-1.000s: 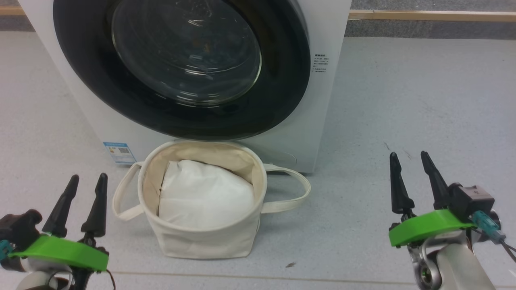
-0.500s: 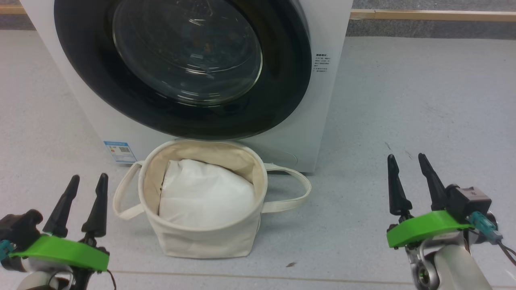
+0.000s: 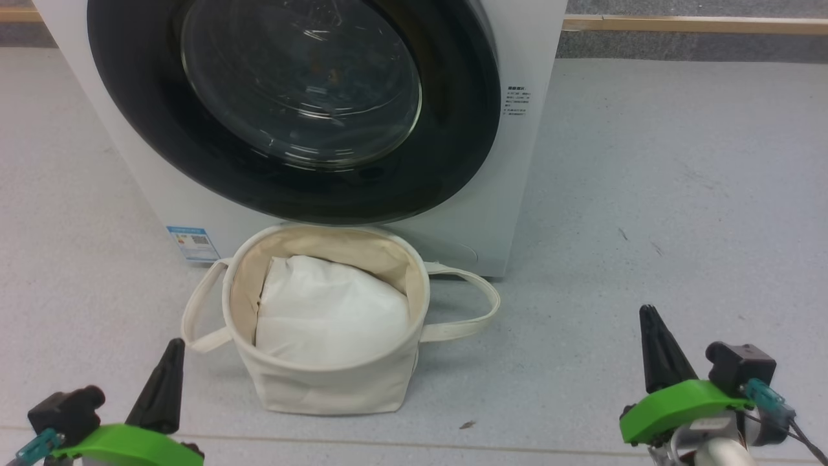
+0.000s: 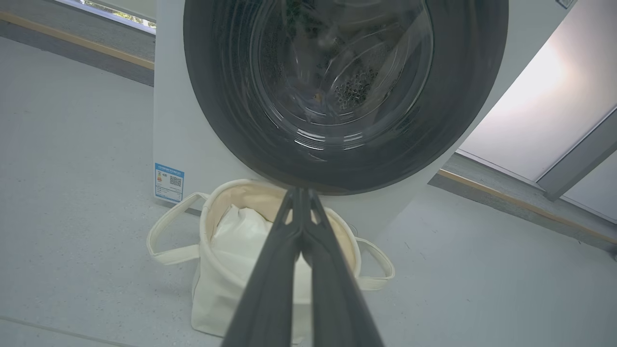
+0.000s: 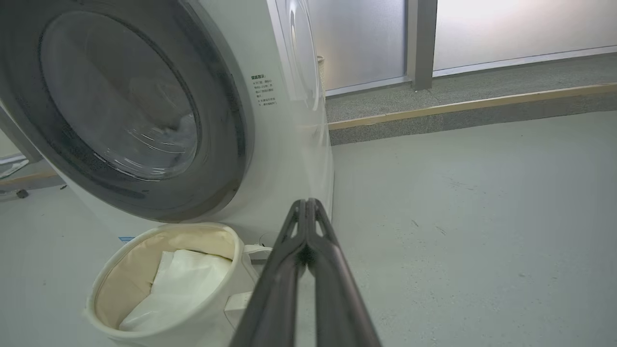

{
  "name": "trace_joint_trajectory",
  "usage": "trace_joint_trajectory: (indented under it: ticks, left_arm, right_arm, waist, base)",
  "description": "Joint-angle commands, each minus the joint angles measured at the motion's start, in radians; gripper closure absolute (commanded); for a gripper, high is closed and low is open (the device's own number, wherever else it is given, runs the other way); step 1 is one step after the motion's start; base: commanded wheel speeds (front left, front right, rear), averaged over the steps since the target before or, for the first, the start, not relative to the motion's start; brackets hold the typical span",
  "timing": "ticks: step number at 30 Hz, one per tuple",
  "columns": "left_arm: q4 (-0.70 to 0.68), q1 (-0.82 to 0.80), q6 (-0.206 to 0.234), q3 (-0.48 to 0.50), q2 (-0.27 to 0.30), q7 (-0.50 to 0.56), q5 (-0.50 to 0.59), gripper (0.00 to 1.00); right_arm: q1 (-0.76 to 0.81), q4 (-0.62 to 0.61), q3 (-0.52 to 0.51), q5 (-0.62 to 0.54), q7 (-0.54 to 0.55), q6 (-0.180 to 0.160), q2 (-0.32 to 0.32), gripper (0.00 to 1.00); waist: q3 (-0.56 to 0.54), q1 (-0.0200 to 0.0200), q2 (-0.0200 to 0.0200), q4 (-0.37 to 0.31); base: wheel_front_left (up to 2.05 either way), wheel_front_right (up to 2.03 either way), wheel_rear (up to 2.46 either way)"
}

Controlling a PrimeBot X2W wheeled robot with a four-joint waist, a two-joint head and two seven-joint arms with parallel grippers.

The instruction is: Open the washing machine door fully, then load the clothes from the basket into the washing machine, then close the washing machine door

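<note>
L claw [image 4: 301, 193] tips together, R claw [image 5: 306, 202] same; clear of basket [image 3: 323, 388]

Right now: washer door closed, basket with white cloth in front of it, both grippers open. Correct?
No: the left gripper and right gripper are both shut, tips together in each wrist view. The washing machine door, basket and white cloth are as you said.

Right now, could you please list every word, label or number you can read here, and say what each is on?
Blue label sticker, low on the washing machine front: print and code too small to read.
Dark printed lines beside the washing machine door: too blurred to read.
No text can be quoted.
</note>
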Motion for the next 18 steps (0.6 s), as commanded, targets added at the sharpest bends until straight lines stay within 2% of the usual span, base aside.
trace_joint_trajectory:
  ticks: [1, 5, 18]
  left_arm:
    - [-0.035, -0.054, 0.0, 0.023, 0.015, 0.009, -0.025, 1.0]
    - [-0.04, -0.051, -0.001, 0.031, 0.006, 0.02, -0.057, 1.0]
    - [-0.055, -0.043, -0.001, 0.053, -0.021, 0.054, -0.152, 1.0]
  right_arm:
    - [-0.052, -0.038, -0.008, 0.035, 0.01, 0.0, -0.001, 1.0]
    - [-0.049, -0.042, -0.013, 0.08, 0.021, 0.0, 0.0, 1.0]
    - [-0.043, -0.052, -0.028, 0.214, 0.055, 0.0, 0.002, 1.0]
  waist:
    - [-0.002, 0.0011, 0.0, 0.0]
    - [0.0, -0.0009, 0.0, 0.001]
    - [0.0, -0.0011, 0.0, 0.004]
  base:
    - [0.0, 0.0, 0.0]
    - [0.0, 0.0, 0.0]
    - [0.0, 0.0, 0.0]
